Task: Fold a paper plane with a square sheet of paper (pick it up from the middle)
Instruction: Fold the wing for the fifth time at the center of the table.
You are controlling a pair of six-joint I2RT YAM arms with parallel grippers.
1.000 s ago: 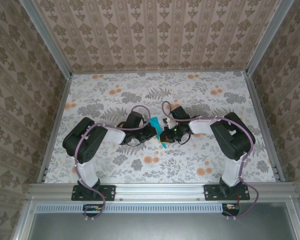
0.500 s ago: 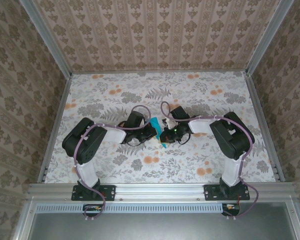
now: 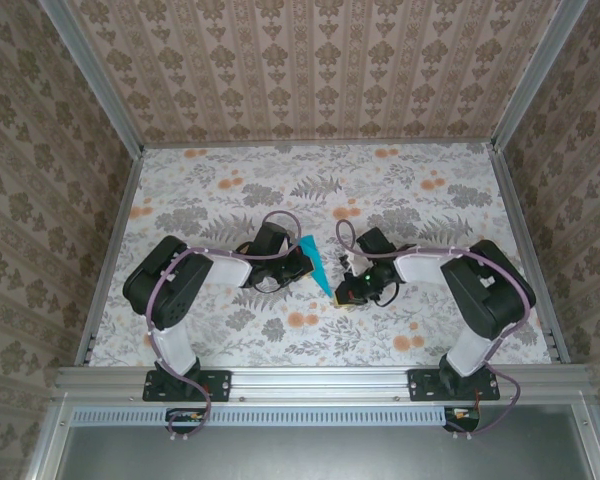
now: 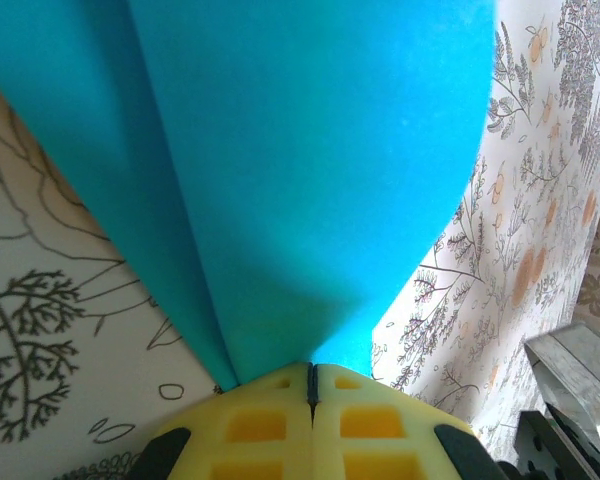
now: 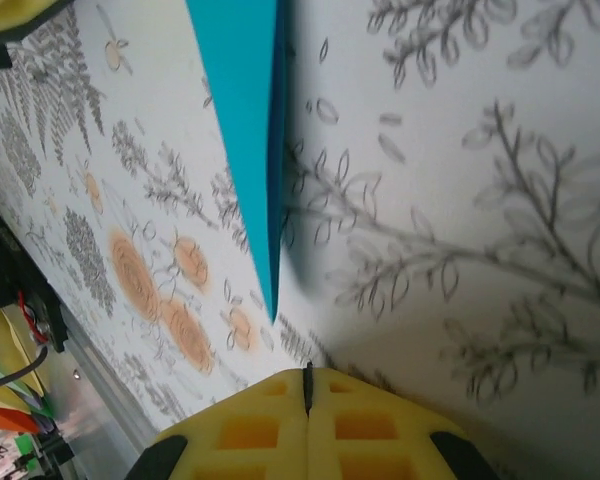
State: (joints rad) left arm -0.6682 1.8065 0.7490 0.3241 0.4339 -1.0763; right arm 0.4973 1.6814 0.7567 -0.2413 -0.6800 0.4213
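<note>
The paper plane (image 3: 317, 265) is a narrow teal dart at the table's centre, its point aimed at the near edge. My left gripper (image 3: 299, 264) is shut on its left side, about midway along; in the left wrist view the folded teal paper (image 4: 310, 170) fans out from the closed yellow fingertips (image 4: 311, 375). My right gripper (image 3: 344, 296) is shut on nothing, just right of the dart's tip and clear of it. In the right wrist view the plane's pointed tip (image 5: 248, 130) ends a short way ahead of the closed right gripper (image 5: 308, 378).
The floral tabletop (image 3: 430, 210) stretches out on all sides of the arms. Patterned walls close the back and both sides. A metal rail (image 3: 320, 378) runs along the near edge, where the arm bases are bolted.
My right gripper has pulled away from the plane, moving right and toward the near edge. The plane's whole length now shows. The left gripper has stayed shut on it.
</note>
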